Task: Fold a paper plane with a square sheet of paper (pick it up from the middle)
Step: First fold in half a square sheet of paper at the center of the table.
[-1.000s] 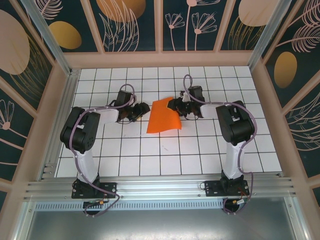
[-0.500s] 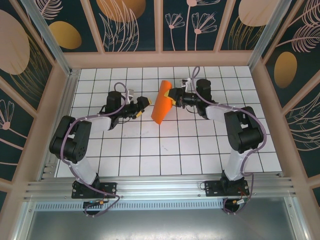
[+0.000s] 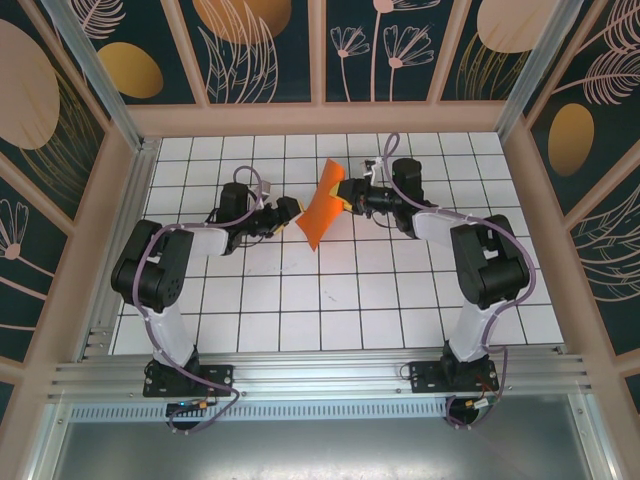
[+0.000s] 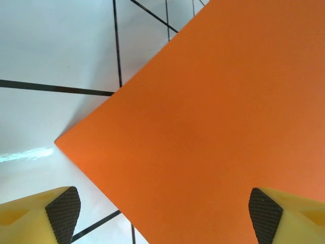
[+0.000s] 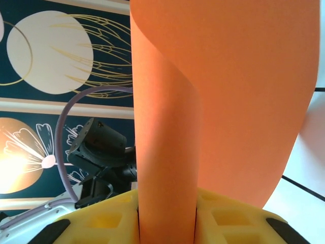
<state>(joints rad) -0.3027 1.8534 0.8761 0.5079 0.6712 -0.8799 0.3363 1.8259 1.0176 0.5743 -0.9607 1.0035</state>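
Top external view, left of centre: my left gripper [image 3: 287, 211] sits just beside the orange square sheet of paper [image 3: 322, 214]. Its wrist camera shows the fingers [image 4: 62, 209] spread wide apart, a corner of the sheet lying between them. The sheet stands curled and tilted over the white gridded surface [image 3: 330, 300], a little above the frame's middle. To its right, my right gripper [image 3: 346, 196] is clamped on the sheet, which its wrist view shows pinched between the yellow fingers [image 5: 101, 223].
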